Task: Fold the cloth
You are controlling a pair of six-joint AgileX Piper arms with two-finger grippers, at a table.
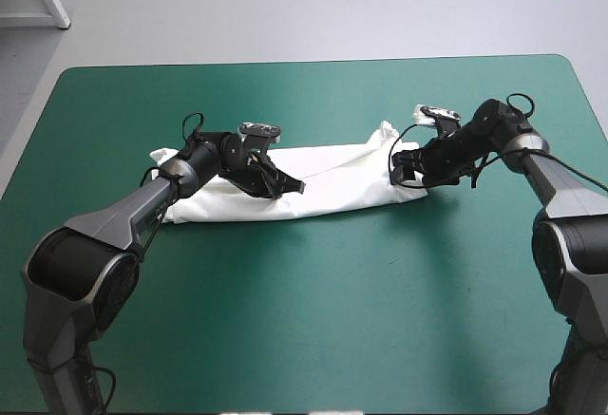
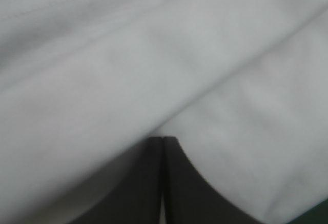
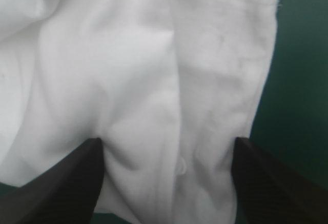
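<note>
We see the T-shirt (image 1: 332,182) folded into a long white band, lying across the middle of the teal-green table (image 1: 313,320). The left gripper (image 1: 293,187) sits over the band's left half, its jaws closed together. The right gripper (image 1: 407,170) is at the band's right end, jaws wide, with cloth between them.

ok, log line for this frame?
T-shirt: long folded band on table | left gripper: shut, over middle | right gripper: open, straddling right end
</note>
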